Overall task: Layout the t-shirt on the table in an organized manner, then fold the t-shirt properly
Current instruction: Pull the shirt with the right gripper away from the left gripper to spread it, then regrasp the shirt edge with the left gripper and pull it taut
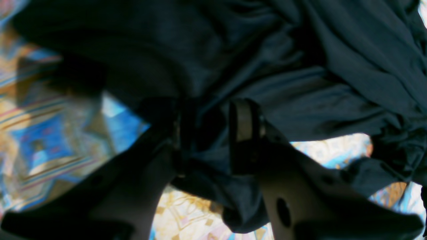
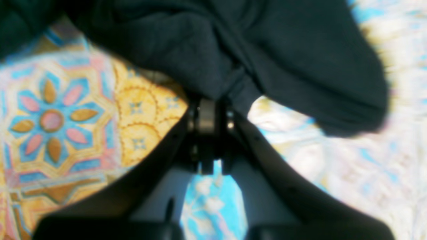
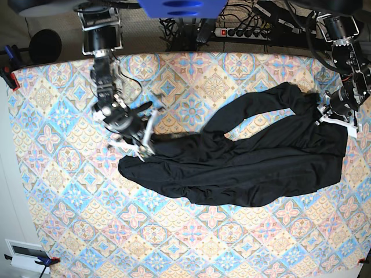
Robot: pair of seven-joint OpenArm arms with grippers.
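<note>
The black t-shirt (image 3: 249,168) lies rumpled across the middle of the table (image 3: 69,191), stretched from left to right. My right gripper (image 3: 145,146) is at the shirt's left end. In the right wrist view its fingers (image 2: 207,116) are pressed together, and the gripper (image 2: 210,100) pinches a fold of the t-shirt (image 2: 233,43). At the shirt's far right edge is my left gripper (image 3: 333,114). Seen from the left wrist, that gripper (image 1: 211,133) has its fingers part open over the t-shirt (image 1: 253,66), with none of it caught between them.
A power strip (image 3: 249,32) and cables lie behind the table's back edge. A red clamp (image 3: 10,78) grips the left edge. A white box (image 3: 26,253) sits past the front-left corner. Patterned cloth shows in front of the shirt.
</note>
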